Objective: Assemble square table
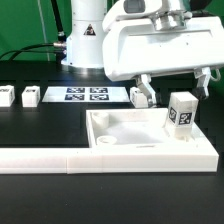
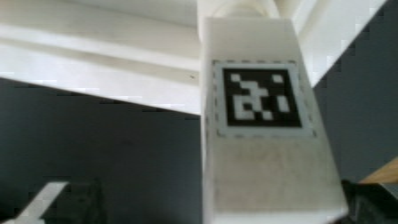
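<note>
The white square tabletop [image 1: 125, 135] lies tray-side up on the black table. One white block leg [image 1: 181, 112] with a black-and-white tag stands upright in the tabletop's corner at the exterior view's right. My gripper [image 1: 174, 86] hovers just above it, jaws spread, one finger [image 1: 143, 93] far to one side and the other [image 1: 205, 80] on the other side. In the wrist view the tagged leg [image 2: 267, 120] fills the middle, between the fingers of my gripper [image 2: 210, 205]. One fingertip [image 2: 45, 203] stands clearly apart from the leg.
Two loose legs [image 1: 5, 97] [image 1: 31, 97] stand at the exterior view's left, and another [image 1: 136, 97] behind the tabletop. The marker board [image 1: 85, 96] lies at the back. The long white L-shaped border bar [image 1: 60, 157] runs along the front.
</note>
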You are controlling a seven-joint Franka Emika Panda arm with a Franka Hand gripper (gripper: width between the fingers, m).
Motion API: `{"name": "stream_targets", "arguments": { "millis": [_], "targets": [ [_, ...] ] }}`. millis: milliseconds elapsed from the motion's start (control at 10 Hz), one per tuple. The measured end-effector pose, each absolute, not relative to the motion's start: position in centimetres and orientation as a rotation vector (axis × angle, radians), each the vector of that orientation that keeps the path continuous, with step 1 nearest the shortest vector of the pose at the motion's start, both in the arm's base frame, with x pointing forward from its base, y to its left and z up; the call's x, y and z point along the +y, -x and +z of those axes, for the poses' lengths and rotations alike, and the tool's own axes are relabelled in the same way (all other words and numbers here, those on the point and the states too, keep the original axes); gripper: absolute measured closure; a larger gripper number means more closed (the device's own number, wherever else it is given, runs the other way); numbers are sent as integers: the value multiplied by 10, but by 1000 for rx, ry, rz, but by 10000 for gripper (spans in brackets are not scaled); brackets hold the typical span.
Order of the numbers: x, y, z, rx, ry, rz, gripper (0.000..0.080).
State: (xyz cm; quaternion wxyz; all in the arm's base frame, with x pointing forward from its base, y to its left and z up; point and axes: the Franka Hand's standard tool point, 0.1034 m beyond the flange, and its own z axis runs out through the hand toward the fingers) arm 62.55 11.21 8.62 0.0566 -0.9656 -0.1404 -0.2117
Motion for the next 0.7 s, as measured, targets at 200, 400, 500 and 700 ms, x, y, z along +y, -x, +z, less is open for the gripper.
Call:
{"name": "stream_targets", "arguments": {
  "millis": [200, 400, 500, 700],
  "targets": [
    [121, -626, 86, -387, 2941, -432, 151],
    [129, -615, 82, -362, 2948, -243, 151],
    [129, -613, 83, -392, 2948, -119, 151],
    [121, -624, 85, -456, 2931, -22, 151]
  ]
}}
